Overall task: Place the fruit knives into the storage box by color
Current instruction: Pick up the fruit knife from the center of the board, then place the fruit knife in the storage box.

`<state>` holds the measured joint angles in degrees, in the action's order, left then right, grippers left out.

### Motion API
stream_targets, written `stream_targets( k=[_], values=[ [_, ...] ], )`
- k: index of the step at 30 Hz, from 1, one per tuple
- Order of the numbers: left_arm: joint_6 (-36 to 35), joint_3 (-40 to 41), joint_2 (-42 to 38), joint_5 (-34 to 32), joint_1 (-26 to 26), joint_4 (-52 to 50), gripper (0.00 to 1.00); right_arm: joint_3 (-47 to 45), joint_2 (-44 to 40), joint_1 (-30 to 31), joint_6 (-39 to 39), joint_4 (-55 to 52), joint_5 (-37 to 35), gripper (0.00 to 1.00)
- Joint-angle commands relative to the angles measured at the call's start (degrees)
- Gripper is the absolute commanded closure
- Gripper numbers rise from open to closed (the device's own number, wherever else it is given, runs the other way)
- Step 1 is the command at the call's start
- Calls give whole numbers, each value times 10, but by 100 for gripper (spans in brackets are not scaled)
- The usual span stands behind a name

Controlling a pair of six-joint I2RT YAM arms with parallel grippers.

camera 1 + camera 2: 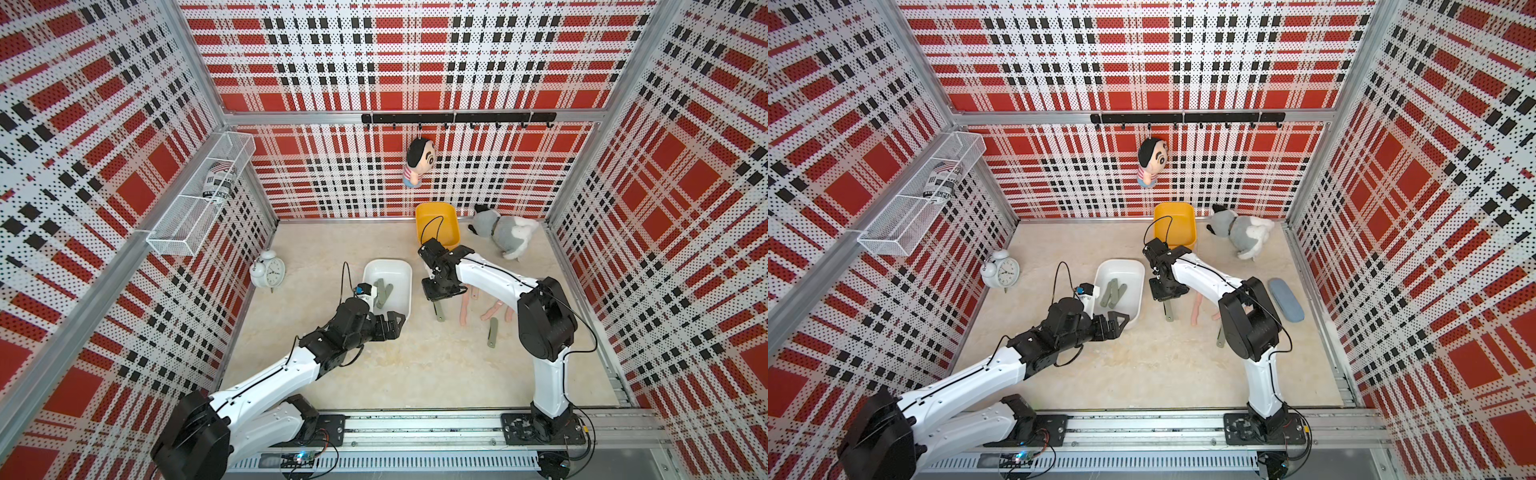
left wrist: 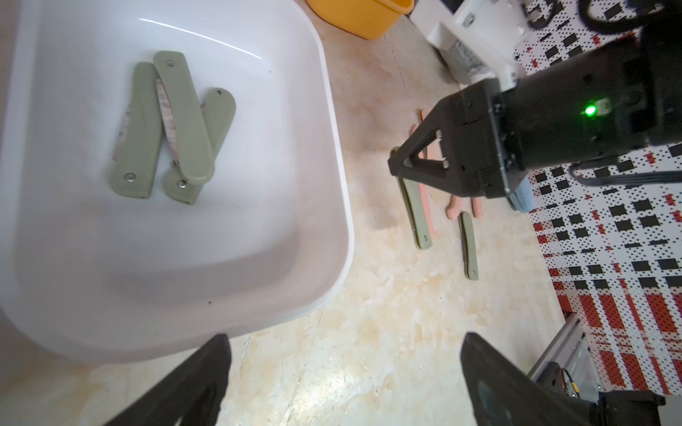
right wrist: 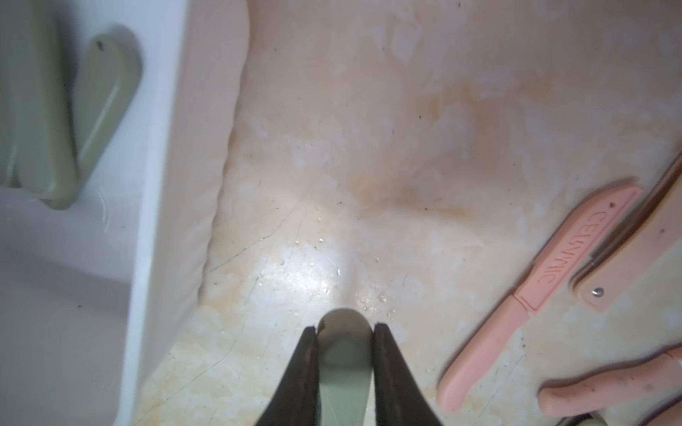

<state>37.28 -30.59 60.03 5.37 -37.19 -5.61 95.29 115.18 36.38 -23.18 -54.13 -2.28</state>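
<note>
Currently right gripper [image 3: 345,328] is clamped on a green knife [image 3: 345,372] by one end, just beside the white box [image 2: 342,206] (three greens [image 2: 181,121] lie inside, so likely the green bin). Left gripper [image 2: 345,339] spread wide, empty, near the box's corner. Pink knives [image 3: 553,276] on the table [image 2: 369,313], probably for the yellow box [image 1: 442,222].

The right arm [image 1: 490,278] covers most of the pink knives [image 1: 463,313] in the top right view, but several show in the top left one. In the right wrist view the green knife [image 3: 345,361] pinched in the right gripper [image 3: 345,327] runs off the edge, and the white box [image 3: 158,147] is blurred. In the left wrist view a blue case [image 2: 522,195] sits mostly hidden behind that gripper.
</note>
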Motion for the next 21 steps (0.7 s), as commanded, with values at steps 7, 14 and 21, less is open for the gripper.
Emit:
stream_targets(
  k=[7,14,21],
  values=[
    [-44,-41,-17,7,47,-52,1,145,25,14,9,-45,23,81],
    [-50,-43,-21,39,77,-50,2,296,112,34,-5,-71,59,80],
    [-52,-39,-13,70,102,-37,2,351,171,43,-37,-35,105,80]
  ],
)
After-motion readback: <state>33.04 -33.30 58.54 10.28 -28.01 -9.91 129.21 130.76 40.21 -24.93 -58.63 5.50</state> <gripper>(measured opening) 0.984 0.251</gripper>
